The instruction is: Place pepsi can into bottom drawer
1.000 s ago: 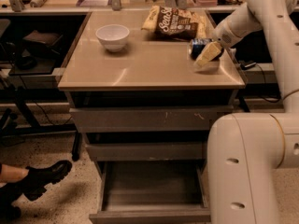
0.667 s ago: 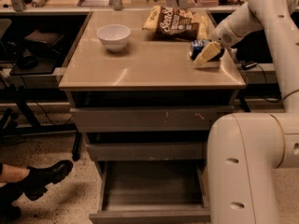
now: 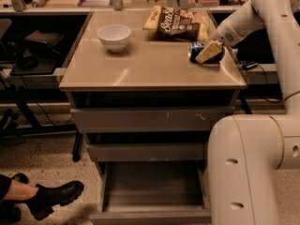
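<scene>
The pepsi can (image 3: 195, 51) sits on the tabletop (image 3: 150, 71) at about 3 o'clock from its middle, close to the right edge. Only its blue left part shows; whether it stands upright or lies on its side cannot be told.

The tool (image 3: 209, 52) is right at the can, its pale cream tip lying across the can's right side and slanting from 2 o'clock down to 8 o'clock. Whether the tool is open or clamped on the can cannot be told. The white arm (image 3: 274, 13) reaches it from the 1 o'clock corner of the view, and a thick white segment of the same arm fills the corner at 5 o'clock.

At 11 o'clock from the can, near it but apart, a brown-and-yellow chip bag (image 3: 177, 23) lies flat by the tabletop's far edge. A white bowl (image 3: 114, 35) stands well apart from the can, at about 10 o'clock on the tabletop.

Below the tabletop the cabinet has three drawers. The bottom drawer (image 3: 152, 186), at 6 o'clock in the view, is pulled out, its grey-brown floor bare. The two narrower drawers above it, the top drawer (image 3: 150, 120) and the middle drawer (image 3: 145, 152), are pulled out only slightly.

At 8 o'clock, on the speckled floor, rests a black boot (image 3: 54, 198) on a person's leg.
</scene>
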Robot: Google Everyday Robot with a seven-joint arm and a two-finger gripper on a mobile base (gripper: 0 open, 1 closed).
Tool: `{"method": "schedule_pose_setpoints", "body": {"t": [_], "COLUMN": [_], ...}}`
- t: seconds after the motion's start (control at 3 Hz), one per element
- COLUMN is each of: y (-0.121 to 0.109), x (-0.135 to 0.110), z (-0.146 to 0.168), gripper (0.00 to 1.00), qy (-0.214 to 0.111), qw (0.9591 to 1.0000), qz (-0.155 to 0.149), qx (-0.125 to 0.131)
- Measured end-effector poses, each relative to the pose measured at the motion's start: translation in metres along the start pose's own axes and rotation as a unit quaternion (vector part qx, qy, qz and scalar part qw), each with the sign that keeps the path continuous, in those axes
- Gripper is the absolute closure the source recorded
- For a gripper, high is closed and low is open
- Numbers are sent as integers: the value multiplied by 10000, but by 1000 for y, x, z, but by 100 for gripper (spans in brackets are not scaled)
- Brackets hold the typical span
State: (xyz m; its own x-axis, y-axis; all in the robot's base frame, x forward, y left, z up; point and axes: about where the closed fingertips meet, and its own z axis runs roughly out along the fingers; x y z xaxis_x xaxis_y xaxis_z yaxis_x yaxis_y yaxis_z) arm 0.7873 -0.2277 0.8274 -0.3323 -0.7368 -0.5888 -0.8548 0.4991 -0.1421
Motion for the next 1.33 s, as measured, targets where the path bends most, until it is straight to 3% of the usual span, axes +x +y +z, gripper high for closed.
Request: {"method": "schedule_pose_setpoints", "body": {"t": [0.33,0.67,1.0,1.33], "y": [1,-2,-7,-3], "x": [-2,5,18,31], "z": [-3,-63,-158,-236], "gripper": [89,100,100,100], "qy": [-4,-572,-1230,-1554], "qw": [10000,9981,9885,9746], "qz": [0,115,10,-55], "qx": [1,176,878,1614]}}
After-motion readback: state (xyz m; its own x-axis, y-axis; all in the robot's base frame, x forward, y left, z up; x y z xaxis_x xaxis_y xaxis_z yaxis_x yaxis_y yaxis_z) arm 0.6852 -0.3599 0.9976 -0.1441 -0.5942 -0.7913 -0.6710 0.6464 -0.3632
